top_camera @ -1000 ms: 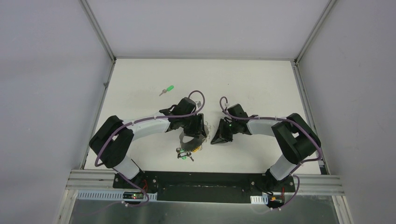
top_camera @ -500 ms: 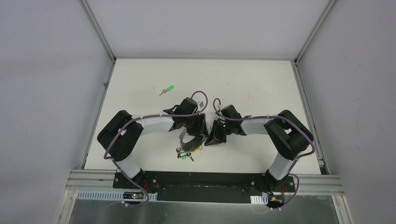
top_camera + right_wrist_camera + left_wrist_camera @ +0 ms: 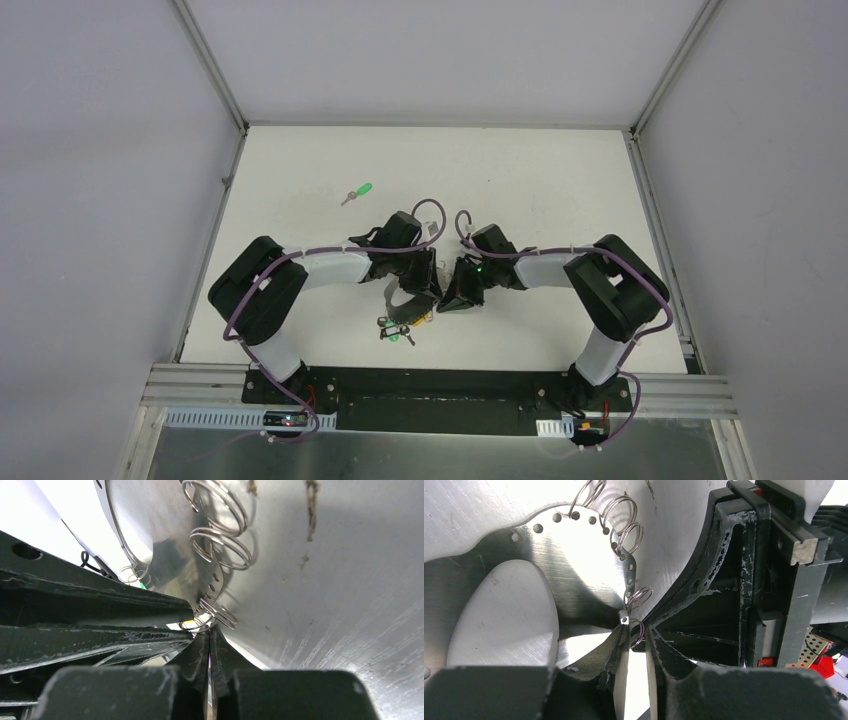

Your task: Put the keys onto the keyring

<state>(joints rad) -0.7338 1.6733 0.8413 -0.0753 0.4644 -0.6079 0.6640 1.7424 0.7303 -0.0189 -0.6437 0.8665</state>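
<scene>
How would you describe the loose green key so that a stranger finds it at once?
On the white table, look beyond the left arm, toward the far edge. The green key lies there alone, whereas the other keys bunch at the keyring.

Green key (image 3: 362,189) on white table (image 3: 560,180)

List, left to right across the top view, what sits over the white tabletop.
green key → left end effector → right end effector
</scene>
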